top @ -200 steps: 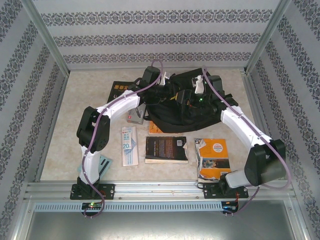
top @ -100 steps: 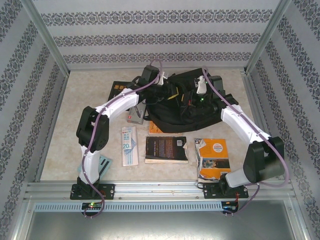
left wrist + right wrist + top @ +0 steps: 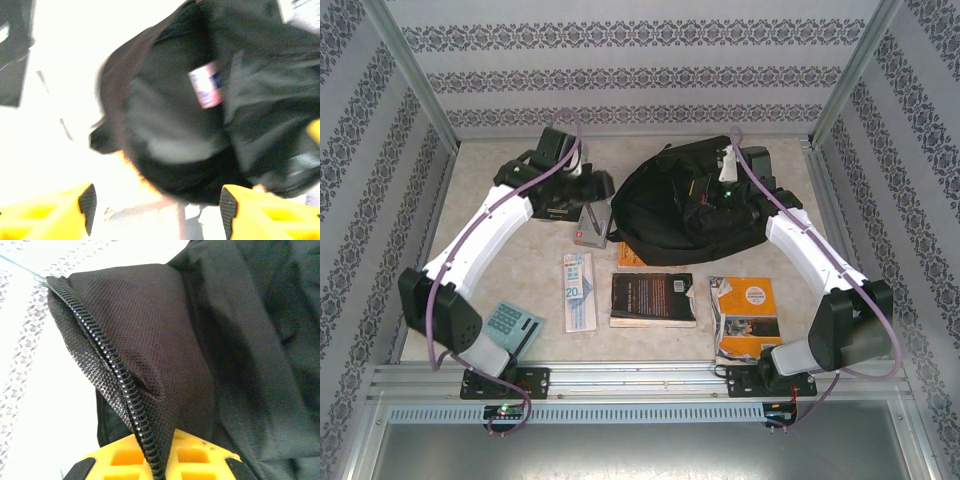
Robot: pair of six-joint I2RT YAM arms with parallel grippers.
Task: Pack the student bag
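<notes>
The left arm is no longer at the student bag [image 3: 660,215]. It has swung out over the far left of the worktop [image 3: 470,245], and the left gripper [image 3: 595,187] now hangs just beside the bag, its fingers [image 3: 87,207] released with nothing between them. The right gripper [image 3: 708,195] has meanwhile clenched, and its wrist view shows the yellow fingers [image 3: 120,460] grasping the bag's zippered rim [image 3: 112,390] and holding that flap of fabric up. The bag lies slumped at the far middle of the worktop. This looks like a handover of roles: the right arm keeps the mouth open while the left goes to fetch. The black-covered book [image 3: 653,298], the orange book [image 3: 745,315] and the white booklet [image 3: 579,290] lie unpacked nearer the arms' bases, so much of the packing seems left.
</notes>
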